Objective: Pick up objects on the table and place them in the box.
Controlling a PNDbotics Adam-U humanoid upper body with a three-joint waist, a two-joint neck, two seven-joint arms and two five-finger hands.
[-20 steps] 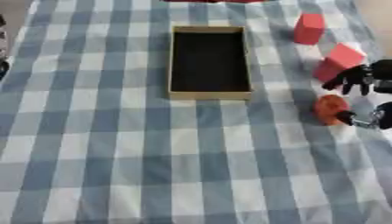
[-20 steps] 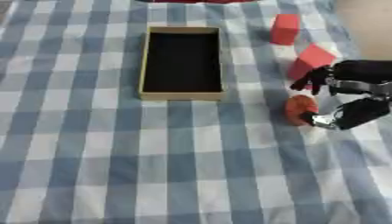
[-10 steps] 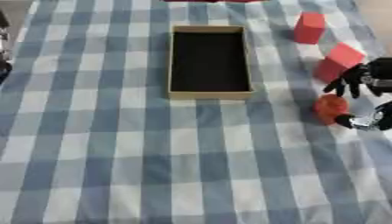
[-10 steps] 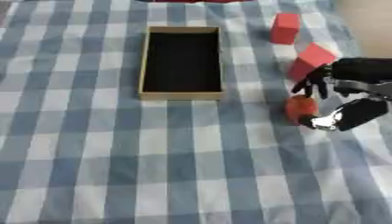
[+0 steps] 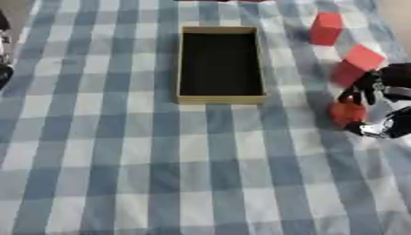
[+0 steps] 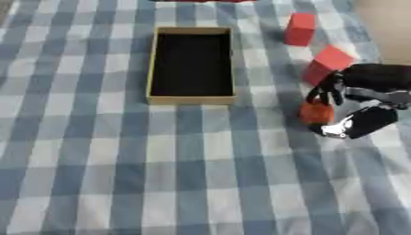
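An open box (image 6: 191, 98) with a tan rim and a black inside lies flat at the upper middle of the checked cloth. A small orange-red object (image 6: 315, 112) rests on the cloth to the box's lower right. My right hand (image 6: 365, 87) comes in from the right edge. Its fingers (image 6: 323, 94) curl over the object's top and its thumb (image 6: 353, 125) lies at the object's lower right. A red block (image 6: 325, 64) sits tilted just above the hand, and another red block (image 6: 300, 28) stands farther back. A dark part of my left hand (image 5: 4, 73) shows at the left edge.
The blue and white checked cloth (image 6: 160, 174) covers most of the table. A strip of something red (image 6: 192, 1) lies at the far edge behind the box. Bare tabletop (image 6: 385, 23) shows at the upper right corner.
My right hand has shifted slightly down and left, and its fingers have come down onto the orange-red object. The object, the blocks and the box have stayed in place.
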